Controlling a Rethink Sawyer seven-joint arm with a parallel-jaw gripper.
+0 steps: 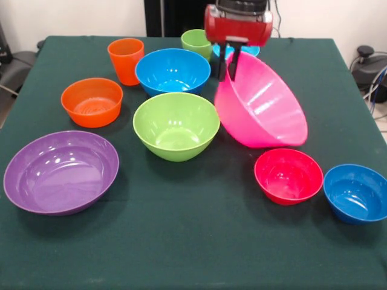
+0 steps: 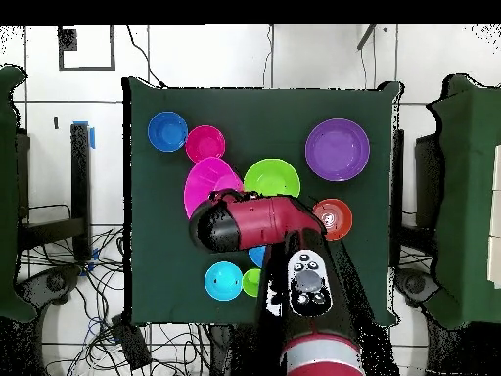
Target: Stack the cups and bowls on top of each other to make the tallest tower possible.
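Pink bowl [image 1: 266, 109] is held tilted near mid-tabletop [image 1: 193, 241], its far rim pinched by the gripper [image 1: 230, 59], whose fingers are closed narrowly on the wall; its lower side seems to rest on the cloth. As the widest piece, it is judged a likely base. Green bowl [image 1: 176, 125] sits just beside, red bowl [image 1: 288, 176] near.

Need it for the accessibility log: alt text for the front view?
The robot's hand grips the rim of a tilted pink bowl on a green table, with purple, lime, orange, red and blue bowls and two cups spread around.
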